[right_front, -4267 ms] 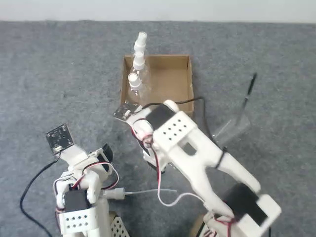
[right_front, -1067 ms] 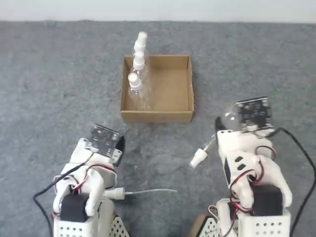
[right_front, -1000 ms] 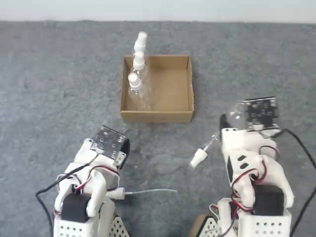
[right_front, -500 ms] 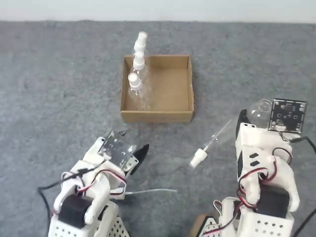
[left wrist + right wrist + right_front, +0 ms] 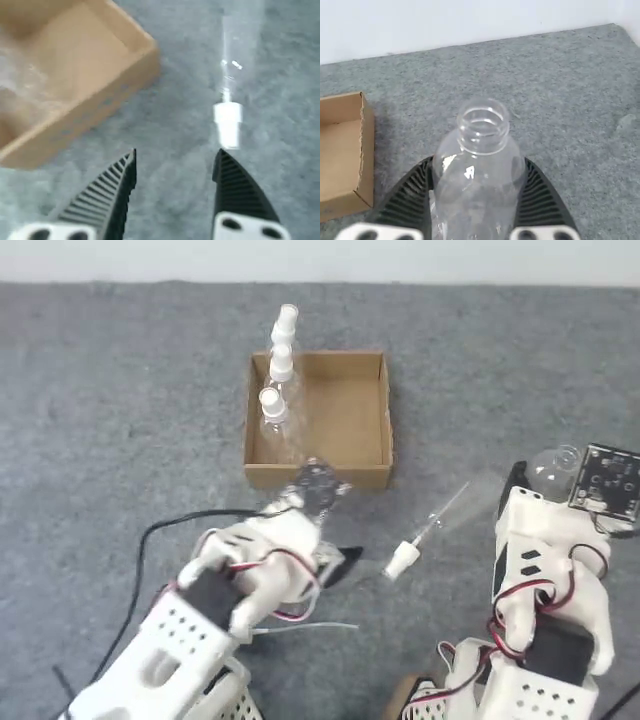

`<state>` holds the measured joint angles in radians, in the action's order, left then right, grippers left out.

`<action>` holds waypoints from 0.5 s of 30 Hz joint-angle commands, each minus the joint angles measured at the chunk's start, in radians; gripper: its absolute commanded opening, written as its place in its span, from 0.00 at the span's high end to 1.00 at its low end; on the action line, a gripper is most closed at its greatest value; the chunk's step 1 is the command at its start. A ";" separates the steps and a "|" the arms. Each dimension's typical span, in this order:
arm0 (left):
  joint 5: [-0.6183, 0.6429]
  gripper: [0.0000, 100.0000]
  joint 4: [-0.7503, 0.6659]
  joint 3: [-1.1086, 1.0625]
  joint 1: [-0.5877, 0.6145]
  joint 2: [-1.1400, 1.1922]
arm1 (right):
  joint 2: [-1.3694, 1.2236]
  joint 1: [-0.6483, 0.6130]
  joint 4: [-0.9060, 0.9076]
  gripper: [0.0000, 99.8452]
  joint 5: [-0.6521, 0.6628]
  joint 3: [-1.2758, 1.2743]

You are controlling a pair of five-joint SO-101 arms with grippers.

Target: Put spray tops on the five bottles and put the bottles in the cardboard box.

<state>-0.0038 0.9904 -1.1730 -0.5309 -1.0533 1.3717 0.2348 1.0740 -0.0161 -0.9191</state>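
A loose white spray top (image 5: 402, 560) with its thin tube lies on the grey carpet in front of the cardboard box (image 5: 375, 415). My left gripper (image 5: 343, 560) is open just left of it; in the left wrist view the spray top (image 5: 227, 125) lies close ahead of one fingertip of that gripper (image 5: 175, 155). My right gripper (image 5: 477, 192) is shut on a clear bottle (image 5: 480, 150) that stands upright with no top. In the high view this bottle (image 5: 552, 466) sits right of the box. Three capped bottles (image 5: 275, 405) stand along the box's left wall.
The tube of a second spray top (image 5: 320, 627) pokes out from under the left arm near the front. The box corner (image 5: 145, 55) is close to the left gripper. Open carpet lies left and right of the box (image 5: 342, 150).
The left arm has swung forward and right, bringing its open gripper up beside the loose spray top. The right arm has drifted right with the bottle still held.
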 commanded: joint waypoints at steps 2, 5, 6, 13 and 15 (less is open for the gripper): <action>0.115 0.76 -0.181 0.059 -0.101 0.219 | 0.019 0.013 -0.030 0.97 -0.014 0.009; 0.167 0.76 -0.261 0.059 -0.146 0.321 | 0.018 0.008 -0.030 0.97 -0.014 0.009; 0.178 0.76 -0.284 0.059 -0.163 0.353 | 0.016 0.008 -0.030 0.97 -0.014 0.009; 0.233 0.76 -0.448 0.067 -0.227 0.585 | 0.013 0.007 -0.030 0.97 -0.014 0.009; 0.233 0.76 -0.502 0.067 -0.227 0.646 | 0.013 0.007 -0.030 0.97 -0.014 0.009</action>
<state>0.2094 0.5961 -1.1730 -0.7503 -0.4948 1.3717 0.2317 1.0725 -0.0176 -0.9191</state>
